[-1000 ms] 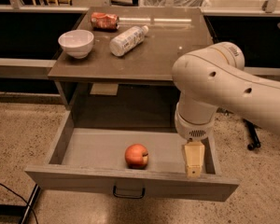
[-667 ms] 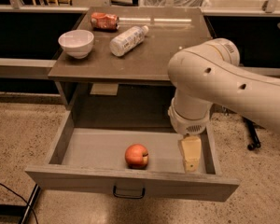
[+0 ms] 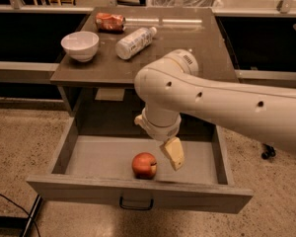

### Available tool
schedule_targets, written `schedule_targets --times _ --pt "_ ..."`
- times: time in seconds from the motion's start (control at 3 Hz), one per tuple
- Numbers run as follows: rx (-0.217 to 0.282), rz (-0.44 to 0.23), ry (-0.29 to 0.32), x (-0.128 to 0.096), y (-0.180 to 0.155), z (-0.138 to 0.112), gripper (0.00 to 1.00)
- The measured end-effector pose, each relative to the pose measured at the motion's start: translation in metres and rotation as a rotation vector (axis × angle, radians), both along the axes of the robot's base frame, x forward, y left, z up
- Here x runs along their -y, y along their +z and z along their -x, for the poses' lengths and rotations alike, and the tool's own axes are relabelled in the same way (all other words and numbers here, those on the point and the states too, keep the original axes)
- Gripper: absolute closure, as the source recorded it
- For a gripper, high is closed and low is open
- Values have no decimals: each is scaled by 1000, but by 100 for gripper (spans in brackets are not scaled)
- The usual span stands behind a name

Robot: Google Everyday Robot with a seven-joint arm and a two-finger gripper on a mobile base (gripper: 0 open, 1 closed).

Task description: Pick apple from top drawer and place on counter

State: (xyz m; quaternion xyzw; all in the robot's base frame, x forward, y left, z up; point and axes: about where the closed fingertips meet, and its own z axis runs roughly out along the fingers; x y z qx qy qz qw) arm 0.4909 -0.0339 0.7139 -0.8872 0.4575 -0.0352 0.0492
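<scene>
The apple (image 3: 144,165), red-orange and round, lies on the flat bottom of the open top drawer (image 3: 96,157), near the front middle. The drawer's front has a small dark handle (image 3: 136,203). My gripper (image 3: 172,154) hangs from the big white arm (image 3: 212,98) down into the drawer, just right of the apple and slightly above it, not touching it. The brown-grey counter (image 3: 187,43) lies above and behind the drawer.
On the counter stand a white bowl (image 3: 80,45) at the left, a plastic bottle (image 3: 135,42) lying on its side, and a crushed red-orange can (image 3: 110,21) at the back. The drawer's side walls (image 3: 64,147) flank the apple. Speckled floor lies around.
The arm has swung left. The gripper has moved from the right end of the drawer to just beside the apple. The apple has not moved.
</scene>
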Motion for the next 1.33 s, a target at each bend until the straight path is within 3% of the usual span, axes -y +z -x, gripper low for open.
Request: schedule_targets --times 0.33,0.67,1.33 --pt "-34 47 163 -14 -44 -9 0" --pt "-62 30 283 -22 -70 -11 11" --pt "-135 -10 447 -26 -105 0 48"
